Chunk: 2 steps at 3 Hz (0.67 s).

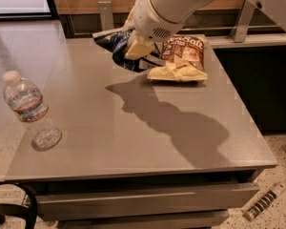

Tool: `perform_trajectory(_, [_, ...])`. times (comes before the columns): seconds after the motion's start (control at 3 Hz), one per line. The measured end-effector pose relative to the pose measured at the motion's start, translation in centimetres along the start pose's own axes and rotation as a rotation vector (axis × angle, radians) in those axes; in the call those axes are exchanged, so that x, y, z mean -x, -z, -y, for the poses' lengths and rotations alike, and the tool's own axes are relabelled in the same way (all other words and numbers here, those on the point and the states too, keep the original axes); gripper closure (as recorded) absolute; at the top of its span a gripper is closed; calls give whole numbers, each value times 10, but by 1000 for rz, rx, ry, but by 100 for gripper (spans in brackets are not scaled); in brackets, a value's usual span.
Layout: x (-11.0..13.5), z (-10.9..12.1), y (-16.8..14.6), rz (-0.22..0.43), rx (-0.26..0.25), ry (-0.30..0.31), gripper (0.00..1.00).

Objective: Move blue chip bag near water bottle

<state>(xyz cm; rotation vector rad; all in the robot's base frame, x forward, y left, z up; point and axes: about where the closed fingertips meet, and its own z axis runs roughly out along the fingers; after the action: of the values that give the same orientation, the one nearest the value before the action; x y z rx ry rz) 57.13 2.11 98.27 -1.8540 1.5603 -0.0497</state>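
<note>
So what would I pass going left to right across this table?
water bottle → blue chip bag, gripped by the gripper over the far side of the table → Sea Salt chip bag

We find the tool (pixel 136 46) over the far side of the tabletop (pixel 133 137), clasping the blue chip bag (pixel 112 42) clear of the surface. Just right of it, a larger chip bag (pixel 181 61) lies on the tabletop. The water bottle (pixel 28 109) stands well apart, near the left edge, closer to us.
</note>
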Motion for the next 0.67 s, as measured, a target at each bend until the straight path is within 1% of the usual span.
perform_trajectory(0.33, [19,-34,1,41,56,27,100])
perform_trajectory(0.67, [38,-69,1,67,103,75,100])
